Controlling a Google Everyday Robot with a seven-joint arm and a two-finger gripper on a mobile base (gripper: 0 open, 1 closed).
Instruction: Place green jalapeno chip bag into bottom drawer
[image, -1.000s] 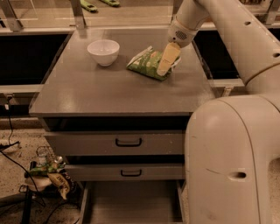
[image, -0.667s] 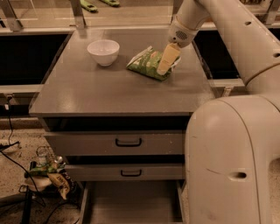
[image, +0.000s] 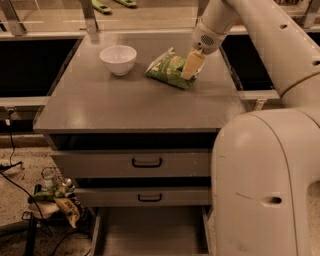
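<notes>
Slanting down, our arm (image: 250, 22) brings the jaws onto the green jalapeno chip bag (image: 167, 70) beneath; their opening we cannot tell.

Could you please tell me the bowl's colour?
White bowl, camera view; the gripper is at the chip bag.

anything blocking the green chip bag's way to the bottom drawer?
No object visibly blocks it. The pincer is at the crinkly green foil chip bag on the grey cabinet top; the white bowl is to its left, apart. The wide grey bottom drawer is pulled out, floor bare where seen. The robot's white body flanks its right side.
</notes>
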